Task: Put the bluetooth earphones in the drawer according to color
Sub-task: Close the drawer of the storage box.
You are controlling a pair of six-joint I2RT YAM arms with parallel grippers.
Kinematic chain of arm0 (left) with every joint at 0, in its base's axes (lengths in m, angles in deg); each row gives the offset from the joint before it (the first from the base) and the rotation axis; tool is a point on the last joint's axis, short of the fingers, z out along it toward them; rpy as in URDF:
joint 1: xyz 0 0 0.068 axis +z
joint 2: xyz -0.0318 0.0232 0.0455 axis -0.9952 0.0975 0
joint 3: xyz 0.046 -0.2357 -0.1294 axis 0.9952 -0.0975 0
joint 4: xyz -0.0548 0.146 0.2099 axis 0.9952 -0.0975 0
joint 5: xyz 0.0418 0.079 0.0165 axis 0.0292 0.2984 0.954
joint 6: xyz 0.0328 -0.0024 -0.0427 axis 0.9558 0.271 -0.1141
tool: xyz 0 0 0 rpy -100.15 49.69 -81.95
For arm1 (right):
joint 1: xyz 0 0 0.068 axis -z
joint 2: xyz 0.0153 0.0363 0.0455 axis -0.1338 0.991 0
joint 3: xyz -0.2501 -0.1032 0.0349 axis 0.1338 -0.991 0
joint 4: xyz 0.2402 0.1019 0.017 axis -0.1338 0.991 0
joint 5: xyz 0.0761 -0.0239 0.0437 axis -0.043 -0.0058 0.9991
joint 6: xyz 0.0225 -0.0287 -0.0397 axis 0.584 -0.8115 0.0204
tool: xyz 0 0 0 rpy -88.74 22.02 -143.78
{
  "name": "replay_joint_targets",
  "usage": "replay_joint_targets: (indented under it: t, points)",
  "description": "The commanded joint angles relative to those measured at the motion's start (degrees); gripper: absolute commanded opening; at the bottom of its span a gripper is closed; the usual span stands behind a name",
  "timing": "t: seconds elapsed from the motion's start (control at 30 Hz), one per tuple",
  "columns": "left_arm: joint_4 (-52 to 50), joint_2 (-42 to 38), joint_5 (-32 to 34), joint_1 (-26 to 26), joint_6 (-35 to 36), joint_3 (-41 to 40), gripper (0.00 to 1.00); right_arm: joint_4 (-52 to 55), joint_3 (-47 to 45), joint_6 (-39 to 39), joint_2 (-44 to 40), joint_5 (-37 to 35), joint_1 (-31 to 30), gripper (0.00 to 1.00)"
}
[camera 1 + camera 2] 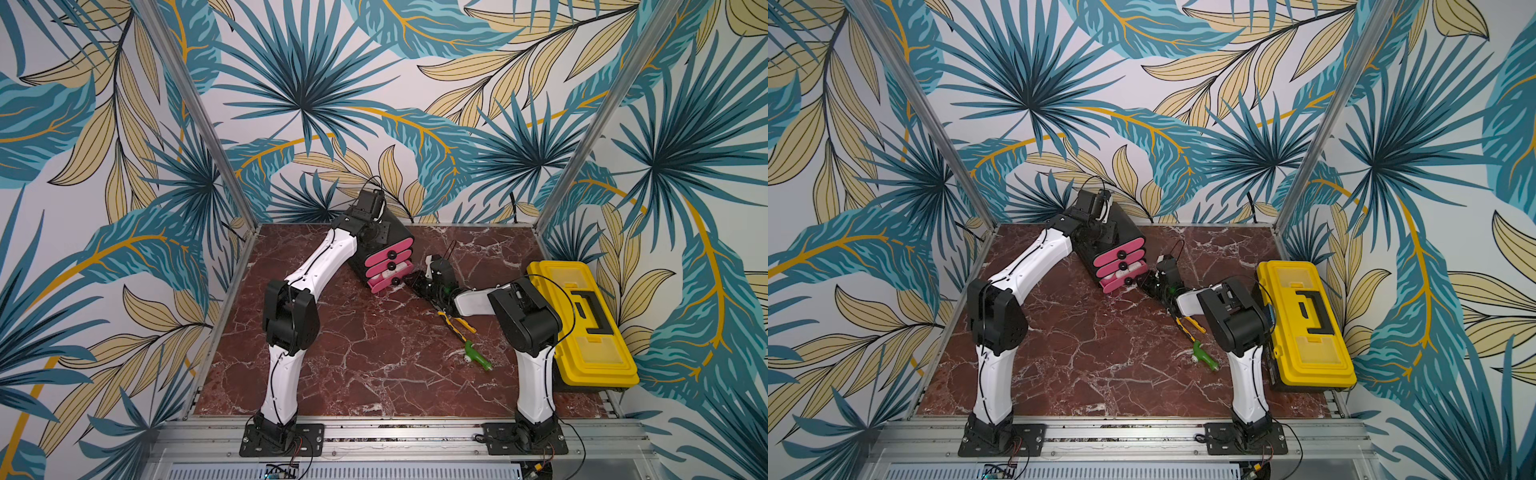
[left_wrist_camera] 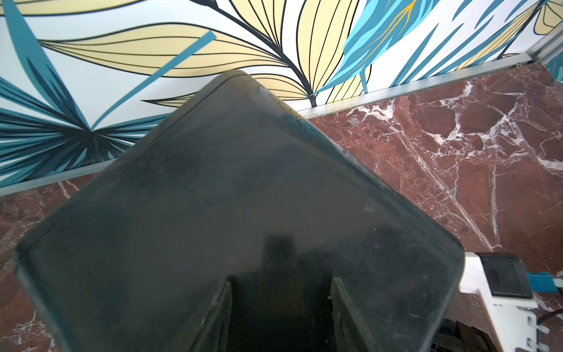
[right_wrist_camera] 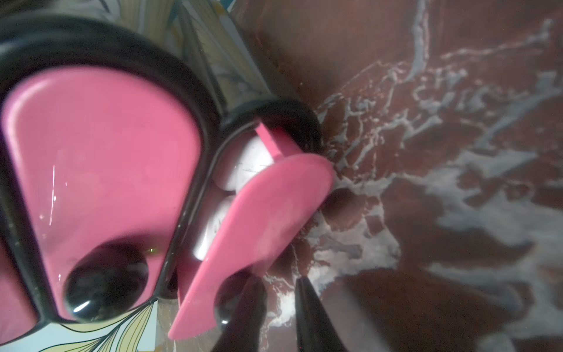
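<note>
The drawer is a black cabinet with three pink fronts, standing at the back middle of the table. Its bottom drawer is pulled partly out, and white bluetooth earphones lie inside; they also show in a top view. My right gripper is partly open and low on the table. One finger lies against that drawer's black knob. My left gripper rests on the cabinet's black top with its jaws apart and nothing between them. No other earphones are in view.
A yellow toolbox stands at the right edge beside the right arm. Yellow-handled pliers and a green plastic tool lie on the marble just in front of the right forearm. The back wall is close behind the cabinet.
</note>
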Motion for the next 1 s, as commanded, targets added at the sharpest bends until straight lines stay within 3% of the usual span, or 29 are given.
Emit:
replay_joint_targets:
  t: [0.0, 0.47, 0.73, 0.97]
  points:
    - [-8.3, 2.5, -3.4, 0.3, -1.4, -3.3, 0.57, -5.4, 0.4, 3.8, 1.7, 0.7, 0.4, 0.24]
    - [-8.0, 2.5, -5.2, 0.2, -2.0, -3.2, 0.57, -13.1, 9.7, 13.5, 12.2, 1.2, 0.3, 0.24]
    - [-8.1, 0.5, -8.3, 0.2, -3.2, -2.9, 0.58, -8.7, 2.7, 9.4, 3.2, 0.0, 0.6, 0.24]
    - [-6.6, -5.0, -9.9, 0.4, -4.5, -1.1, 0.76, 5.2, -1.3, 1.2, -9.3, 0.3, 3.1, 0.33]
